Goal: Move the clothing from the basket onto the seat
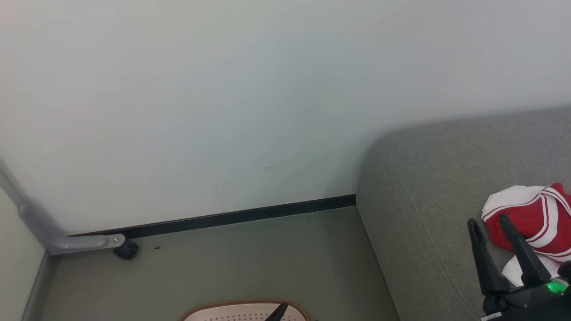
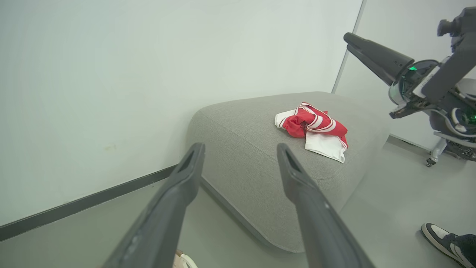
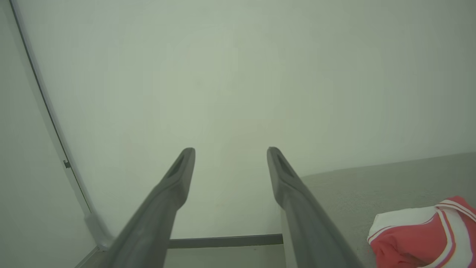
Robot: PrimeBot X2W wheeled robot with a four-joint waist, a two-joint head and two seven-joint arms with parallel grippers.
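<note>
A red garment with white panels and stripes (image 2: pixel 316 128) lies crumpled on top of the grey seat (image 2: pixel 253 123), near its far side. In the head view the clothing (image 1: pixel 535 218) is at the right edge on the seat (image 1: pixel 424 187), and my right gripper (image 1: pixel 488 223) stands open just left of it, holding nothing. The right wrist view shows that gripper (image 3: pixel 230 152) open toward the wall, with the clothing (image 3: pixel 420 234) at lower right. My left gripper (image 2: pixel 240 149) is open and empty, off the seat's corner. The basket's brown rim (image 1: pixel 243 305) peeks in at the bottom, one dark fingertip (image 1: pixel 279 312) over it.
A pale wall with a dark baseboard (image 1: pixel 232 218) runs behind the seat. A grey metal bracket (image 1: pixel 53 236) with a black caster (image 1: pixel 127 249) sits in the left corner. A person's shoe (image 2: pixel 450 242) stands on the grey floor beside the seat.
</note>
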